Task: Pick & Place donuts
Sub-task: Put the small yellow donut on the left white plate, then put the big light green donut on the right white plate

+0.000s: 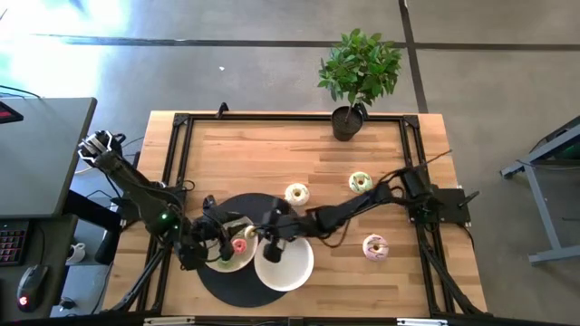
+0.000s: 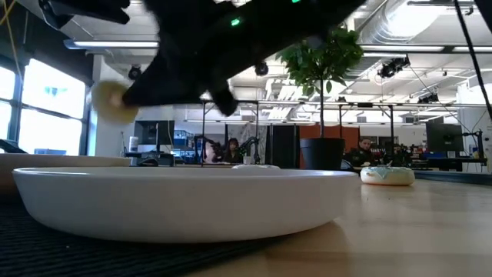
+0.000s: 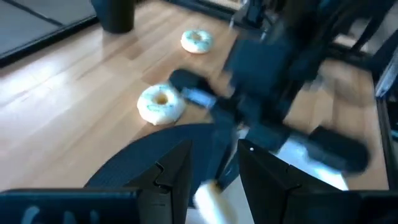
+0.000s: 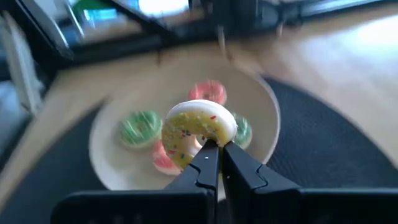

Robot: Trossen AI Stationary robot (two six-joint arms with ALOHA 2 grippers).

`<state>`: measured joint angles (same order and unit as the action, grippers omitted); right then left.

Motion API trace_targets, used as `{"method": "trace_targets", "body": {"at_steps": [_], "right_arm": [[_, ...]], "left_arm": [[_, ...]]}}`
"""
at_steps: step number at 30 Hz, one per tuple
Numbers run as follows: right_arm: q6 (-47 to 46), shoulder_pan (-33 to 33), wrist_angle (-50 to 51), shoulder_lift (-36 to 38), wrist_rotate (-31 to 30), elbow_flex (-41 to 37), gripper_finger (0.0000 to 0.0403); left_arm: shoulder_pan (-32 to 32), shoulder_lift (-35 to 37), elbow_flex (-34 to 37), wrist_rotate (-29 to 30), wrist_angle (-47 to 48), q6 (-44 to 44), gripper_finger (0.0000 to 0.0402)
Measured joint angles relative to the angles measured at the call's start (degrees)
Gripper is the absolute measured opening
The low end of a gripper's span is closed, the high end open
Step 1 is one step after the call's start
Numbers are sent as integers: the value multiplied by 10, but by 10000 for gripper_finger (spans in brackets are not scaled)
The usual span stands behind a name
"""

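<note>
My right gripper [image 4: 214, 149] reaches in from the table's right [image 1: 265, 237] and is shut on a small yellow sprinkled donut [image 4: 198, 127], above a white plate [image 4: 261, 106] of small green [image 4: 140, 127] and pink [image 4: 208, 92] donuts. The low view shows the held donut [image 2: 111, 100] in the air. My left gripper [image 3: 214, 155] is open at that plate's left side [image 1: 207, 244]. A cream donut [image 1: 296, 193], a green-white donut [image 1: 361, 182] and a pink sprinkled donut [image 1: 375, 246] lie flat on the wood. My right gripper pinches the yellow donut by the nearest part of its ring [image 4: 208, 142], between the two fingertips [image 4: 239, 163]. The donut stands on edge ahead of the fingers, its hole facing the wrist camera, lifted clear above the plate of donuts.
A second white plate [image 1: 294, 267] sits to the right of the first, both on a round dark mat [image 1: 236, 292]. A potted plant [image 1: 349, 122] stands at the far edge. A black frame [image 1: 178, 163] runs round the tabletop. People sit in the room beyond.
</note>
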<state>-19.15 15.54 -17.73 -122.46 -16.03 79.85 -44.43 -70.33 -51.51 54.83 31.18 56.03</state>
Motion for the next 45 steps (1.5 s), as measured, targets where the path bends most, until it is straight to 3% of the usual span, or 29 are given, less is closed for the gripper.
{"method": "trace_targets", "body": {"at_steps": [8,15,22,32,38,45], "right_arm": [[1,-10,98,-77,39,107,15],[-2,-22,104,-81,45,108,22],[1,-33,137,-81,102,108,71],[20,-39,159,-60,104,108,126],[46,-44,367,18,91,108,129],[-7,-38,660,144,35,109,129]], "left_arm": [[1,-2,0,-11,2,3,127],[1,-2,0,-13,-2,4,127],[1,-2,0,-17,-2,12,127],[1,-2,0,-18,0,13,127],[1,-2,0,-18,4,14,127],[14,-25,0,-23,6,36,127]]}}
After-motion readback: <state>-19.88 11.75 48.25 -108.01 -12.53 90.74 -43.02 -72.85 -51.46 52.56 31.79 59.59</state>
